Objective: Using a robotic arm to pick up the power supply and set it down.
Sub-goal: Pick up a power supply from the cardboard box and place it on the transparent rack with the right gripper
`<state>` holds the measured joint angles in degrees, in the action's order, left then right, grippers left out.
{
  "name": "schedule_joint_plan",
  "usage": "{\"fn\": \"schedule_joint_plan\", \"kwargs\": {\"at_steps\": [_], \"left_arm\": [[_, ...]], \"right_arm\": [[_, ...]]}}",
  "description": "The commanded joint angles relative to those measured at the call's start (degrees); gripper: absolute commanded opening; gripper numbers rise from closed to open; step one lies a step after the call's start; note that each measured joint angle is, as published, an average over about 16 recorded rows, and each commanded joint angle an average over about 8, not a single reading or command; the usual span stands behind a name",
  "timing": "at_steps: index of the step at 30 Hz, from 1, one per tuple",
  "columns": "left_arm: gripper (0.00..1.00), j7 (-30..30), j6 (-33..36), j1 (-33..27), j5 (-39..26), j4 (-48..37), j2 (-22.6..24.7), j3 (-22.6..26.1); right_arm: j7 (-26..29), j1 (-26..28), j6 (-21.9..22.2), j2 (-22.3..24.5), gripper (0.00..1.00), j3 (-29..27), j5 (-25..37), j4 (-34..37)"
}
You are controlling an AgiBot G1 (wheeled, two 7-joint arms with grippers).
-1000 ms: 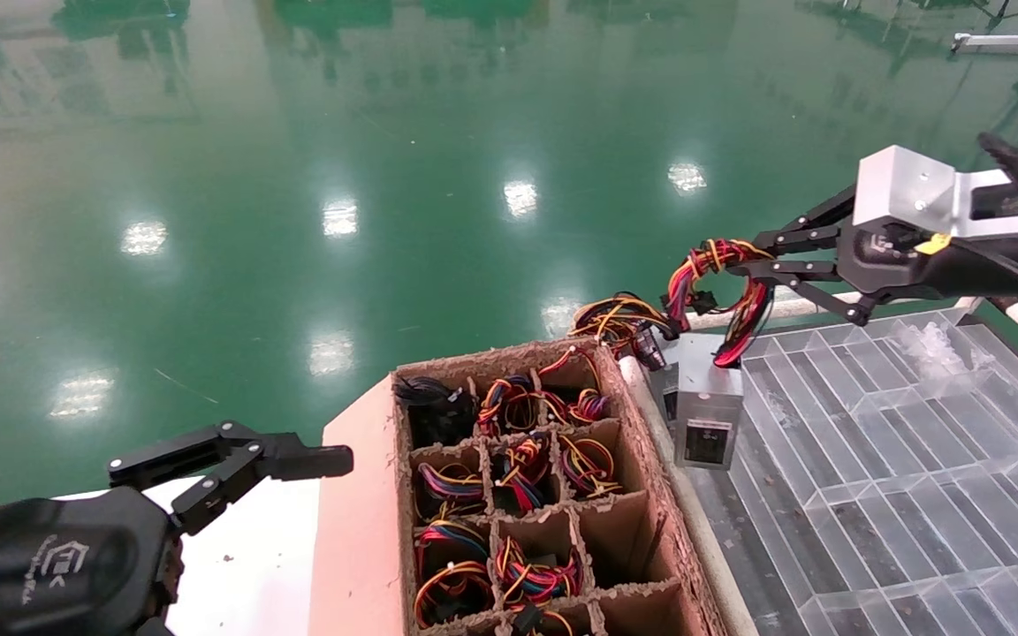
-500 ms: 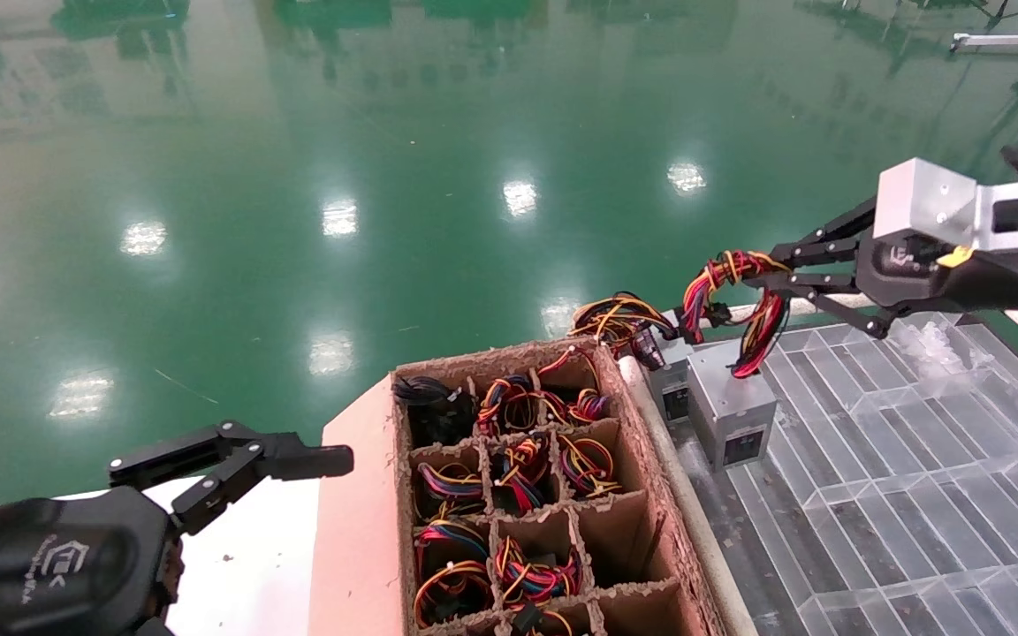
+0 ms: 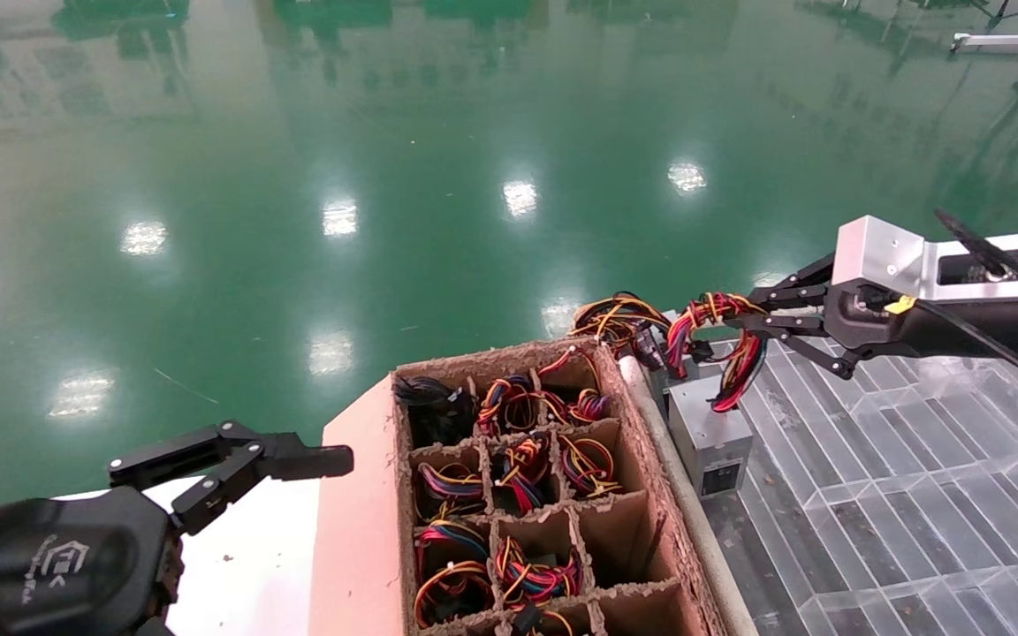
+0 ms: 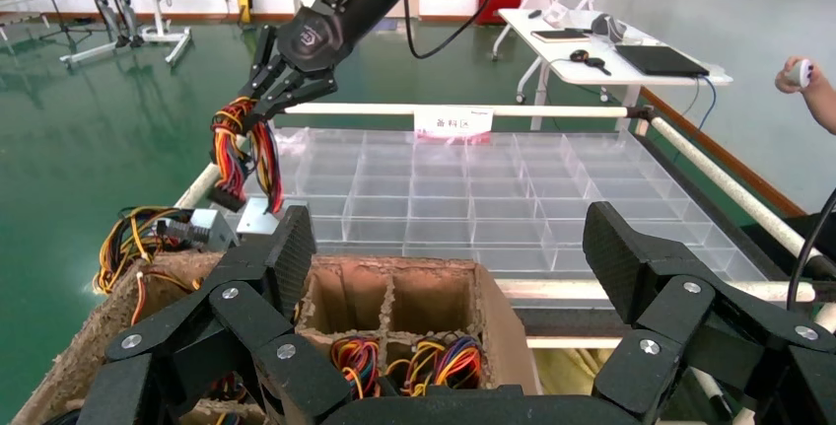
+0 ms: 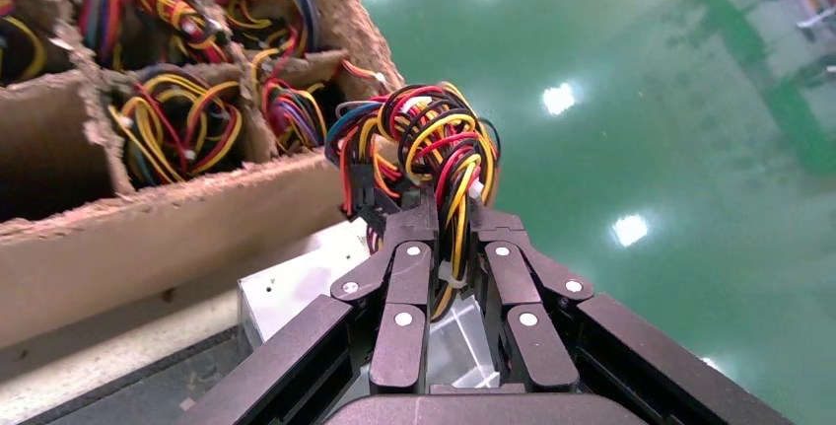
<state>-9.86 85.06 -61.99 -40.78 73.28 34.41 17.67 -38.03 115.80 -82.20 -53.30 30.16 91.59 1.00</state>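
Note:
My right gripper [image 3: 736, 323], on the black arm with the pale grey wrist block, is shut on the mostly red wire bundle [image 3: 710, 329] of the power supply [image 3: 710, 439]. The small silver-grey box hangs from those wires just above the far left part of the clear tray [image 3: 898, 477], beside the cardboard box. Whether it touches the tray I cannot tell. In the right wrist view the wires [image 5: 426, 139] run between my closed fingers [image 5: 412, 277], with the metal box [image 5: 296, 282] behind them. My left gripper [image 3: 332, 459] stays parked and open at the lower left.
A cardboard box [image 3: 650, 495] with compartments full of wire bundles stands left of the tray. A second grey unit with an orange-yellow bundle [image 3: 619, 322] lies at its far corner. A white rail [image 3: 792, 307] borders the tray's far side. A green floor lies beyond.
My right gripper has come down and slightly left with the wire bundle. The power supply has sunk lower and closer to the cardboard box. The left arm has not moved.

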Motion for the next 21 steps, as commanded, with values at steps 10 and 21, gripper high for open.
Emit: {"fn": "schedule_joint_plan", "kwargs": {"at_steps": [10, 21], "left_arm": [[1.00, 0.01, -0.02, 0.01, 0.02, -0.01, -0.01, 0.02], [1.00, 0.01, -0.03, 0.01, 0.03, -0.01, -0.01, 0.02]], "right_arm": [[-0.42, -2.57, 3.11, 0.42, 0.98, -0.25, -0.44, 0.31], [-0.38, -2.66, 3.14, 0.44, 1.00, -0.29, -0.57, 0.30]]}}
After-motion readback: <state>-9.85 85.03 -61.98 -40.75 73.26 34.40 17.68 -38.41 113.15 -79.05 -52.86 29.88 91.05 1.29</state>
